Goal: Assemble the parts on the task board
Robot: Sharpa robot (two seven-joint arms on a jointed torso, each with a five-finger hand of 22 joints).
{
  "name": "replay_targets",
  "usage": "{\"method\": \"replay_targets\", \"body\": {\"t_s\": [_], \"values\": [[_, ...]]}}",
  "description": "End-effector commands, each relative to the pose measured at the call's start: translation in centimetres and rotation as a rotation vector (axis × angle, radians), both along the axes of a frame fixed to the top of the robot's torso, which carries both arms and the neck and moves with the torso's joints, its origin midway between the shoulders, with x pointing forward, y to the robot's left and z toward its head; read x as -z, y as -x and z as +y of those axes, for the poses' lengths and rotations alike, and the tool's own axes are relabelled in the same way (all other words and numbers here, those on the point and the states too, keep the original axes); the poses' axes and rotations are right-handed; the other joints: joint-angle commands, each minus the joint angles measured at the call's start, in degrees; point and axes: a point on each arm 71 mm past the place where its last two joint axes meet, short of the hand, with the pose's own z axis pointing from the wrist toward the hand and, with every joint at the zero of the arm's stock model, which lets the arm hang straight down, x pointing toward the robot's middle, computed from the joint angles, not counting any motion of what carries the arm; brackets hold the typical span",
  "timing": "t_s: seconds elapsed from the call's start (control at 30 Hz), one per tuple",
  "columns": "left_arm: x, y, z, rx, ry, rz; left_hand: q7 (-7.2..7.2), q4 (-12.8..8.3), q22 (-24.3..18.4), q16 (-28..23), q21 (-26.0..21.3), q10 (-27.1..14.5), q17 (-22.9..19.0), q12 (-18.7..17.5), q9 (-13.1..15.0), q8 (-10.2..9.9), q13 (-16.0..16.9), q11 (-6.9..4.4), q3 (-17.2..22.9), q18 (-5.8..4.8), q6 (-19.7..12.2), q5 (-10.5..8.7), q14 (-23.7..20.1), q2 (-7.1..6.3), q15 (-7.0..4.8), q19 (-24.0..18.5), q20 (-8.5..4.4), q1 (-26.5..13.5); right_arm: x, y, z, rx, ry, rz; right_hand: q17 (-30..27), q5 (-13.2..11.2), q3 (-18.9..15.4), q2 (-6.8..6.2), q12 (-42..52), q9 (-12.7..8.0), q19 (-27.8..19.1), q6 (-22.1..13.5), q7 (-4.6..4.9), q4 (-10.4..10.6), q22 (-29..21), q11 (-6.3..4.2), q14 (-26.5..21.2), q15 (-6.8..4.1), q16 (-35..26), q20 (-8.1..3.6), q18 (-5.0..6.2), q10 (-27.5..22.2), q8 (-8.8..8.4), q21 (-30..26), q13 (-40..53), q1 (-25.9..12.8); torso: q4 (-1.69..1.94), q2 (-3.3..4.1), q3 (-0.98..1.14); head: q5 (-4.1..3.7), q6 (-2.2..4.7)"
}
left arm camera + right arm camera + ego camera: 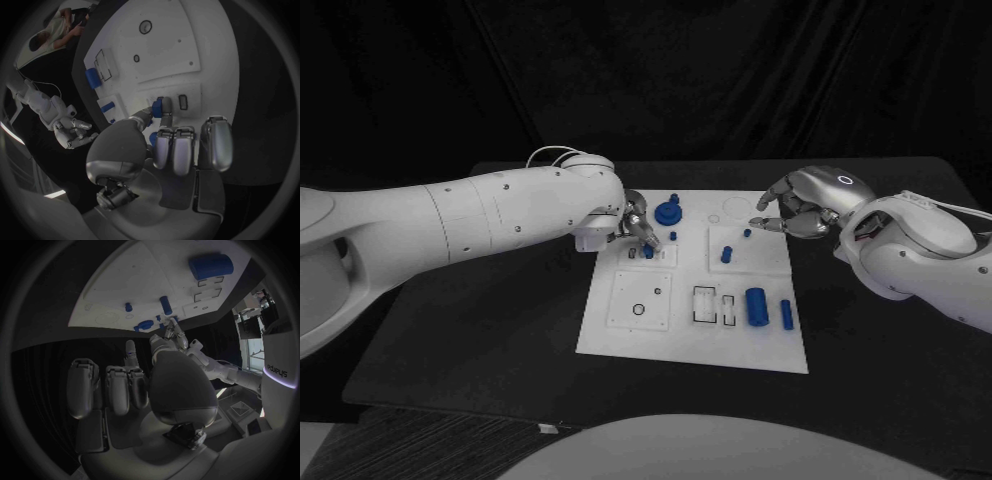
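The left hand [635, 222] pinches a small blue part [157, 106] against the white board [661, 330] on the black tabletop [473, 330], at about ten o'clock on the board. The right hand [798, 212] hovers at the board's two o'clock corner, fingers curled, a small blue part [130, 355] at its fingertips. A blue cylinder [756, 306] lies at four o'clock.

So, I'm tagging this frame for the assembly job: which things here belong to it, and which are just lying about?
Belongs to the job:
- task board
- small blue part pinched by the left hand
- large blue cylinder
- blue gear-shaped part
- blue peg
- right hand, holding nothing

Lying about:
- black table, which only carries the board
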Motion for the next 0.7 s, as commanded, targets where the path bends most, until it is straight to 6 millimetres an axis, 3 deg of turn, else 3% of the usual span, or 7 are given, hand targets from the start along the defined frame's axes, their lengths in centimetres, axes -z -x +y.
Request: {"method": "replay_targets", "body": {"t_s": [0.03, 0.53, 0.6, 0.7], "values": [[0.08, 0.0, -0.05, 0.002, 0.016, -0.003, -0.33, -0.5, 4.6, 0.8, -0.6, 6.2, 15.7, 1.2, 0.5, -0.7, 15.6, -0.3, 3.9, 1.01, -0.2, -0.78, 6.5, 0.39, -0.23, -0.4, -0.14, -0.2, 0.15, -0.03, -0.14, 0.017, 0.007, 0.003, 14.8, 0.7, 1.9, 0.52, 1.0, 0.0, 1.3, -0.2, 0.17, -0.1, 12.7, 0.41, 5.8, 0.3, 0.5, 0.19, 0.13, 5.4, -0.47, -0.5, 15.1, 0.9, -0.01, 0.03, -0.01, 0.06, 0.01], [0.19, 0.11, 0.07, 0.009, 0.001, 0.015, -0.24, -0.6, 4.5, 0.8, -0.9, 6.2, 15.6, 1.2, 0.4, -0.8, 15.6, -0.26, 3.8, 1.06, -0.5, -0.9, 6.4, 0.06, -0.22, -0.5, -0.12, -0.1, 0.32, 0.01, -0.1, 0.016, 0.009, 0.009, 14.8, 0.7, 1.9, 0.59, 1.0, 0.0, 1.2, -0.3, 0.21, -0.2, 12.7, 0.44, 5.8, 0.32, 0.5, 0.19, 0.14, 5.4, -0.57, -0.6, 15.1, 1.0, 0.04, -0.02, 0.01, 0.06, 0.01], [0.19, 0.12, 0.09, 0.009, 0.001, 0.016, -0.17, -0.6, 4.4, 0.8, -1.0, 6.2, 15.6, 1.2, 0.4, -0.9, 15.6, -0.21, 3.6, 1.07, -0.6, -1.24, 6.4, -0.12, -0.19, -0.5, -0.1, -0.3, 0.33, 0.01, -0.1, 0.016, 0.009, 0.009, 14.8, 0.7, 1.9, 0.59, 1.0, 0.0, 1.2, -0.3, 0.21, -0.2, 12.7, 0.44, 5.8, 0.32, 0.5, 0.19, 0.14, 5.4, -0.57, -0.6, 15.1, 1.0, 0.04, -0.02, 0.01, 0.07, 0.01], [0.2, 0.11, 0.12, 0.009, 0.001, 0.016, -0.08, 0.1, 4.4, 0.7, -1.2, 6.2, 15.5, 1.2, 0.4, -1.0, 15.6, -0.12, 2.9, 1.08, -0.6, -3.42, 6.4, -0.19, -0.1, -0.5, -0.02, -0.9, 0.34, 0.01, -0.09, 0.016, 0.009, 0.009, 14.8, 0.7, 1.9, 0.59, 1.0, 0.0, 1.2, -0.3, 0.21, -0.2, 12.7, 0.44, 5.8, 0.32, 0.5, 0.19, 0.14, 5.4, -0.57, -0.6, 15.1, 1.0, 0.03, -0.01, -0.01, 0.08, 0.01]]}}
